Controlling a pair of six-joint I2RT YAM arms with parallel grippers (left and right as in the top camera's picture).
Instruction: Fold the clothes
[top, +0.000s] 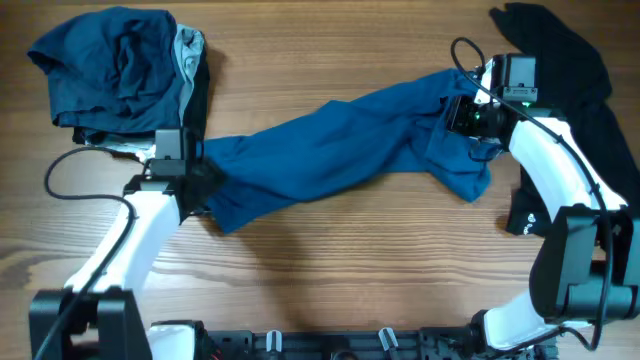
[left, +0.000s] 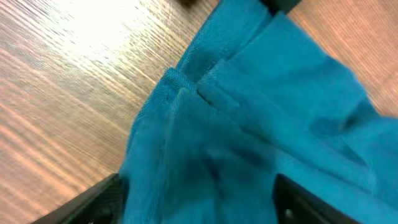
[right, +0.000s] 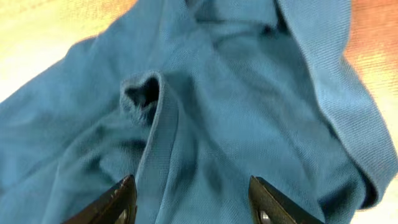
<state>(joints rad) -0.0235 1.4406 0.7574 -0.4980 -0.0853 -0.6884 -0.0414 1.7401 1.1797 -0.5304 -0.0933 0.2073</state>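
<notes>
A teal blue garment (top: 340, 150) lies crumpled in a long diagonal band across the middle of the wooden table. My left gripper (top: 200, 182) is at its lower left end. In the left wrist view its fingers (left: 196, 205) stand wide apart, with bunched cloth (left: 249, 124) between them. My right gripper (top: 462, 112) is at the garment's upper right end. In the right wrist view its fingers (right: 191, 205) are open just over the cloth, by a ribbed hem (right: 155, 130) and a small opening.
A pile of dark blue clothes (top: 115, 60) with a grey piece (top: 188, 45) sits at the back left. A black garment (top: 570, 60) lies at the back right, reaching down the right edge. Bare wood (top: 350, 270) shows in front.
</notes>
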